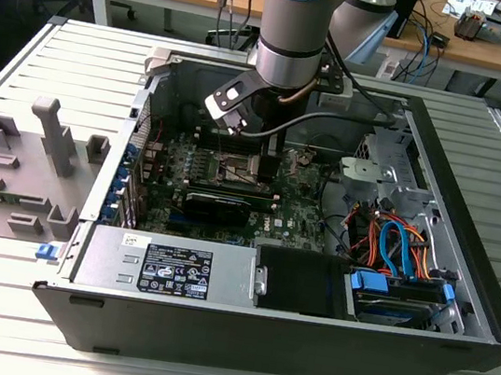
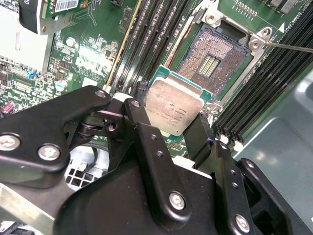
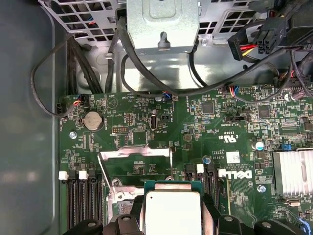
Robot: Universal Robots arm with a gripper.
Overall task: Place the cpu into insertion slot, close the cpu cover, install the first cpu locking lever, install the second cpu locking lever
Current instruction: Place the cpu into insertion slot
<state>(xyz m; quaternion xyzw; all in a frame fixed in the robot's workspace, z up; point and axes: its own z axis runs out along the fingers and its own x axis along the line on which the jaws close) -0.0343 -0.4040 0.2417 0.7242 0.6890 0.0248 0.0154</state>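
My gripper [image 2: 168,123] is shut on the cpu [image 2: 173,105], a small square chip with a silvery top on a green edge. The black fingers [image 2: 139,115] clamp it from two opposite sides. It hangs tilted just beside the insertion slot [image 2: 212,58], a dark open square socket with a metal rim. In the first wrist view the cpu [image 3: 172,213] sits between the fingers, and the cpu cover [image 3: 134,152], a thin silvery frame, stands swung up beyond it. A thin wire lever [image 2: 293,47] juts out past the socket. In the exterior view the gripper [image 1: 268,164] reaches down into the open computer case.
Long black memory slots [image 2: 146,44] flank the socket on both sides. A finned heatsink [image 3: 293,171], a coin cell [image 3: 91,120] and loose black cables [image 3: 146,73] lie around it. The power supply [image 1: 168,265] and drive cables [image 1: 393,246] fill the case front. A grey fixture [image 1: 17,172] stands at the exterior view's left.
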